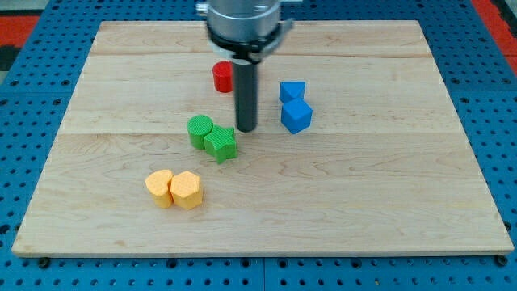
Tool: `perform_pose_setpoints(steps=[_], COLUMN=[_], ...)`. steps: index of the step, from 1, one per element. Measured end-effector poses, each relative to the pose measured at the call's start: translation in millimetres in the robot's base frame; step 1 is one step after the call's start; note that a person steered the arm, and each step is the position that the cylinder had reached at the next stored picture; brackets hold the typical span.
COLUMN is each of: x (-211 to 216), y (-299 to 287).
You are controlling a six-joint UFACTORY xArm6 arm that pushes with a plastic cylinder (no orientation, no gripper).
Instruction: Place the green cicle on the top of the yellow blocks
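- Nearest the view's bottom: two yellow blocks touching side by side, yellow block on the left and yellow hexagon-ish block on its right, on the wooden board.
- Up from them, near board centre: green circle, the task's thing, touching a second green block that sits at its lower right. Only a little apart from the yellow pair.
- My tip is down just right of the green pair, close to the second green block, not clearly touching; the green circle is on the far side of that block from the tip.
- No claw on this rig, only a rod, so nothing is open, shut or held.
- Right of the rod: two blue blocks touching, blue cube and blue block behind it.
- Furthest: red cylinder, partly behind the rod.
- Risk, my guess: a push from here hits the second green block first and drags both greens along, or splits them and sends the circle off sideways.
- Risk: coming in too hard could knock the yellow pair apart.
- Containers: none in view, nothing held in anything.
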State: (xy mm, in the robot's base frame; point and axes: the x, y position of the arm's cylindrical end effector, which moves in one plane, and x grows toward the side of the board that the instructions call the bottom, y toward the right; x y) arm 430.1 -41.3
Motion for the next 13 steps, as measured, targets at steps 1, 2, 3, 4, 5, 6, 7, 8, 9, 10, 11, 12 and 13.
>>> perform_pose_setpoints(steps=[1,2,3,4,5,6,7,8,9,10,11,12,13], x=[0,0,-5,10,29,27,22,24,24,22,28,39,42], y=[-46,-93,-137,-146,-122,-118,-97,-82,-66,-44,-40,-45,-51])
